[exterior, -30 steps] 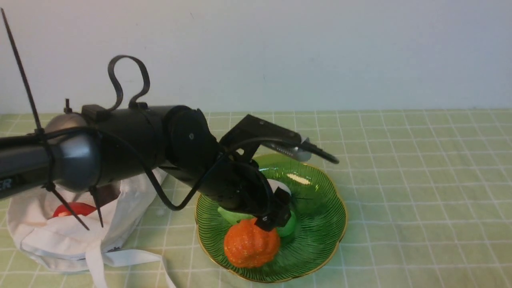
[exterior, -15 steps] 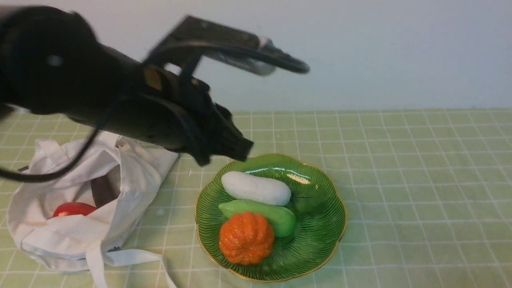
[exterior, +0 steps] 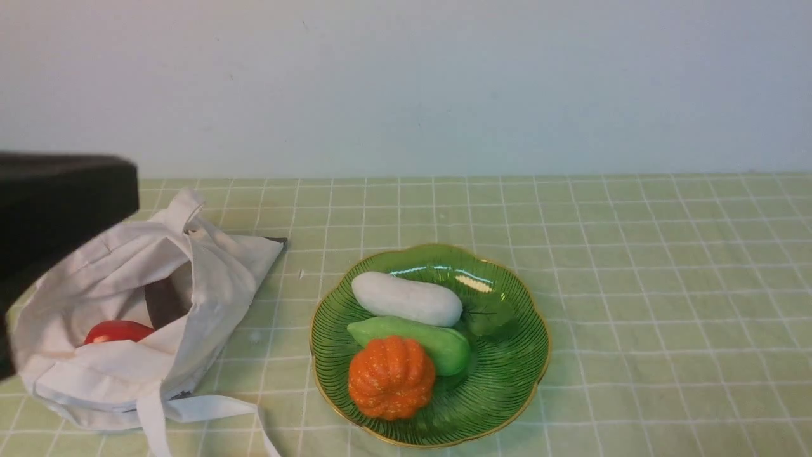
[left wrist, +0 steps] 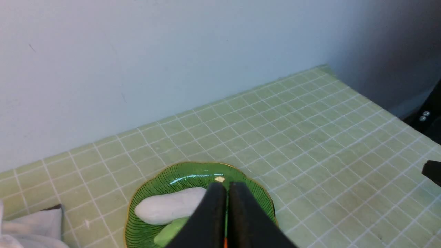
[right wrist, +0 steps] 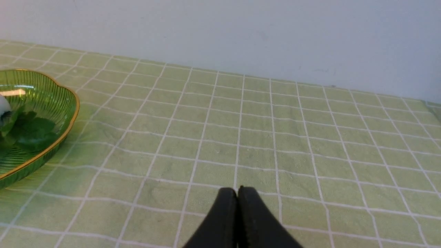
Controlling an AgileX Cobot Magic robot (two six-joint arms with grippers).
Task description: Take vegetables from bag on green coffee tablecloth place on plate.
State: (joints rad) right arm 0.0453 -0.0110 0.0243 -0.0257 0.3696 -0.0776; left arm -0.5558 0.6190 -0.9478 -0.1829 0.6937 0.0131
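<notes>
The green glass plate (exterior: 507, 368) with its gold rim stands on the pale green checked tablecloth (exterior: 666, 285). On it lie an orange ribbed pumpkin (exterior: 391, 378), a green vegetable (exterior: 412, 343) and a white one (exterior: 406, 298). To the left lies the white bag (exterior: 127, 374), its mouth open, with a red vegetable (exterior: 117, 331) showing inside. My left gripper (left wrist: 227, 186) is shut and empty, raised to the left of the plate (left wrist: 165, 179). Only a dark part of the left arm (exterior: 57, 209) shows in the front view. My right gripper (right wrist: 237, 190) is shut and empty, low over the cloth, right of the plate (right wrist: 51, 144).
A pale wall (exterior: 406, 82) runs along the far edge of the tablecloth. The bag's long white strap (exterior: 209, 409) trails toward the front edge, beside the plate. A dark part (left wrist: 432, 170) juts in at the right edge of the left wrist view.
My left arm has let go of the pumpkin on the plate, risen and pulled back to the left, almost out of the front view. Its jaws have gone from open to shut.
</notes>
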